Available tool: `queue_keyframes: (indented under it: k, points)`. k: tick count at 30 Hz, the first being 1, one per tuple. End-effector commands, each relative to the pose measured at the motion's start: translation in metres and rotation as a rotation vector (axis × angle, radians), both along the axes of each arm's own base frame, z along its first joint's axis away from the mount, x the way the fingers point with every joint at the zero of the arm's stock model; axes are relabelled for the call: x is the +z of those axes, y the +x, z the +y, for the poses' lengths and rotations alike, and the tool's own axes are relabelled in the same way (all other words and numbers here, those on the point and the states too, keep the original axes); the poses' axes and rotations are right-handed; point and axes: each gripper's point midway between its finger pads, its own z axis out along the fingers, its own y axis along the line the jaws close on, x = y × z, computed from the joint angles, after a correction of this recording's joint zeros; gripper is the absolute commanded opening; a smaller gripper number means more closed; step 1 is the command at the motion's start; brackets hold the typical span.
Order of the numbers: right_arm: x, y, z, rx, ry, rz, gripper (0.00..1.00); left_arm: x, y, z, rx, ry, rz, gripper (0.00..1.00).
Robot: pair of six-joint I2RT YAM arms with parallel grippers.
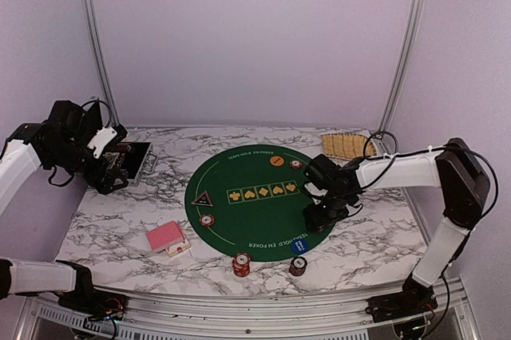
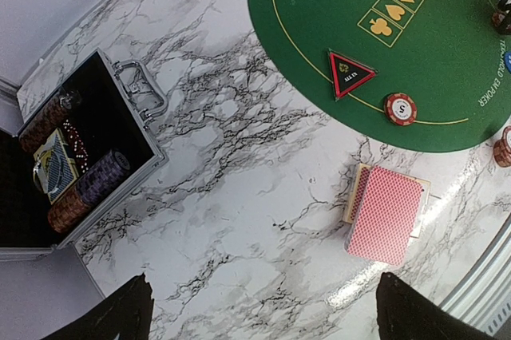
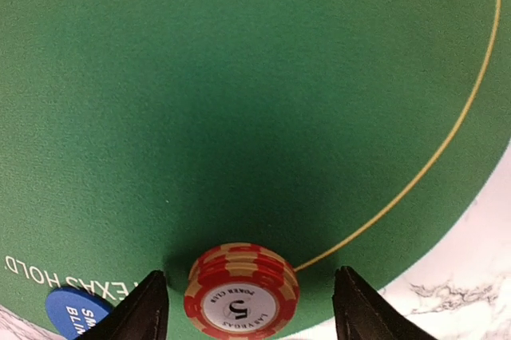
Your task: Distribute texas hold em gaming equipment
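On the round green mat [image 1: 255, 196], a short stack of red-and-white poker chips [image 3: 241, 292] sits near its edge. My right gripper [image 3: 249, 276] straddles the stack, open, with a gap on each side. A blue disc [image 3: 76, 316] lies just left of it. From above, the right gripper [image 1: 318, 216] hangs over the mat's right side. Also on the mat are the orange disc [image 1: 276, 161], the black triangle [image 1: 201, 199] and single chips [image 1: 207, 220]. Red-backed cards [image 2: 386, 212] lie on the marble. My left gripper [image 1: 112, 168] hovers open and empty beside the case.
The open black-and-silver case [image 2: 80, 164] at far left holds rows of chips and a card deck. Two chip stacks [image 1: 241, 263] [image 1: 298, 266] stand on the marble in front of the mat. A tan woven tray [image 1: 349, 146] sits at back right.
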Motion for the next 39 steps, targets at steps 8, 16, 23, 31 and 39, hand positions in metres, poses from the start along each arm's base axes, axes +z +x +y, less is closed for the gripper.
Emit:
queue_keyframes:
  k: [8, 16, 23, 31, 39]
  points:
    - [0.091, -0.011, 0.040, 0.057, 0.020, -0.162, 0.77, 0.007, -0.008, -0.001, -0.015, 0.001, 0.002, 0.99]
    - [0.086, -0.088, 0.085, 0.221, 0.056, -0.046, 0.88, 0.006, -0.008, -0.002, -0.017, -0.004, 0.007, 0.99]
    - [0.066, -0.115, 0.091, 0.283, 0.028, 0.024, 0.87, 0.007, -0.008, -0.002, -0.016, -0.003, 0.001, 0.99]
    - [0.041, -0.126, 0.090, 0.298, 0.025, 0.084, 0.76, 0.007, -0.009, -0.001, -0.015, 0.004, -0.002, 0.99]
    - [0.031, -0.130, 0.088, 0.306, 0.020, 0.101, 0.72, 0.006, -0.008, -0.001, -0.016, 0.005, 0.002, 0.99]
